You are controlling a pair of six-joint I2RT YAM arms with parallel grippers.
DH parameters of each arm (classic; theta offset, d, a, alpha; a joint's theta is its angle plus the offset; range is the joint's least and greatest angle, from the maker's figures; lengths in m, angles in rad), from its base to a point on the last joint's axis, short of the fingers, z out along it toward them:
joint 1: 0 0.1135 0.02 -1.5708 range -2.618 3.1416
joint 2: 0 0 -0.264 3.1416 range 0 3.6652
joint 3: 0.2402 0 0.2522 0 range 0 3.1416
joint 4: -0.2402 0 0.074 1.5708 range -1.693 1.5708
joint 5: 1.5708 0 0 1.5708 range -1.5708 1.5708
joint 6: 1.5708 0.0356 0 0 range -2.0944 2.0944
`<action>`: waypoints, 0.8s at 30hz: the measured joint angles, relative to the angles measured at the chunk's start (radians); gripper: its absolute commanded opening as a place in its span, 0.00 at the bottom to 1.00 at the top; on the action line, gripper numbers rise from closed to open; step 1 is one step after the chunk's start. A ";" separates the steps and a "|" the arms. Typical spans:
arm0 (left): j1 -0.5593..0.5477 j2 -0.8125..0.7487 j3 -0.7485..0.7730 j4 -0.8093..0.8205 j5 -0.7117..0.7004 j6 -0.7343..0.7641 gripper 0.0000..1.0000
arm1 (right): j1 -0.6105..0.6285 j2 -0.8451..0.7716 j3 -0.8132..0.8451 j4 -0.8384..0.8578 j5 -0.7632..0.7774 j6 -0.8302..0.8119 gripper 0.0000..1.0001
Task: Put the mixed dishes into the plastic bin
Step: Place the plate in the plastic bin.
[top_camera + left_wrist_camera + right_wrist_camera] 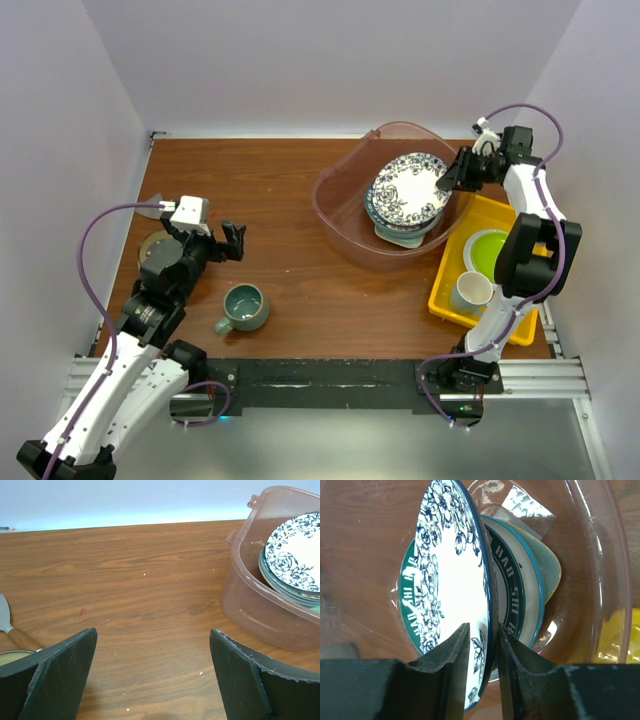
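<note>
left gripper (152,634) spread wide, near table (290,285) left edge | right gripper (483,630) astride blue floral plate (450,595) rim inside plastic bin (330,215), grip unclear

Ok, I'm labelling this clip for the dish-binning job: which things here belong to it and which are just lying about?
Job: plastic bin; blue-patterned plate in it, on a stack of plates; grey-teal mug outside it.
Lying about: yellow tray; lime-green plate and white mug in it; knife.

White-shelled left arm (120,385) and right arm (527,195), black joints, looping purple cables (84,255), dark wedge-shaped fingers (60,675) with chipped edges.
</note>
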 measured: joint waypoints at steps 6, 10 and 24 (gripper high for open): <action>0.000 0.000 0.000 0.000 0.000 0.000 1.00 | 0.008 0.000 0.006 -0.002 0.003 -0.016 0.46; 0.000 0.000 0.000 0.000 0.000 0.000 1.00 | 0.014 0.000 0.013 -0.003 0.007 -0.025 0.53; 0.000 0.000 0.000 0.000 -0.002 0.000 1.00 | 0.029 -0.023 0.017 -0.009 0.032 -0.065 0.75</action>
